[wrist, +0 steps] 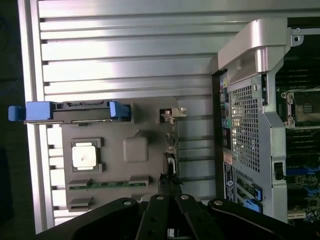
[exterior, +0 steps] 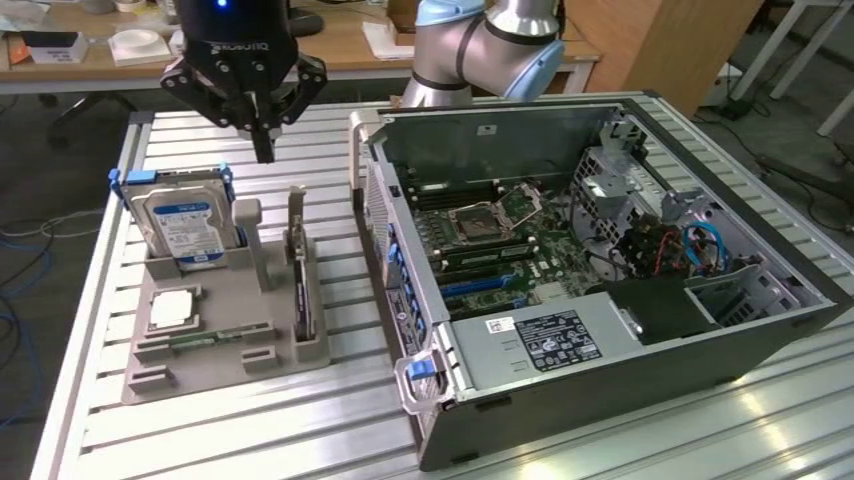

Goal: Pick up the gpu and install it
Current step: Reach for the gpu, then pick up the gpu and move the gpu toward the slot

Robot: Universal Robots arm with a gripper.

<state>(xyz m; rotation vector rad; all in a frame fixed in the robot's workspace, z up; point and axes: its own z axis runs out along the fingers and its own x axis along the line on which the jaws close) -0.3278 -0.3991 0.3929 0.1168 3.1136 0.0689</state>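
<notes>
Closed jaws hover over edge-standing gpu [exterior: 306, 295], lengthwise alongside case [exterior: 601, 400].

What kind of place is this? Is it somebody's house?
Probably not a house: it looks like a robotics lab or workshop. A robot arm reaches over a slatted metal table, an opened computer case lies on that table, and a cluttered wooden desk sits behind.

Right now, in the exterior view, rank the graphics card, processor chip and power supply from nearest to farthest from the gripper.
1. Graphics card, upright in the tray, just below the gripper.
2. Processor chip, flat in the tray, toward the exterior view's left.
3. Power supply, inside the computer case, toward the exterior view's right.
</notes>
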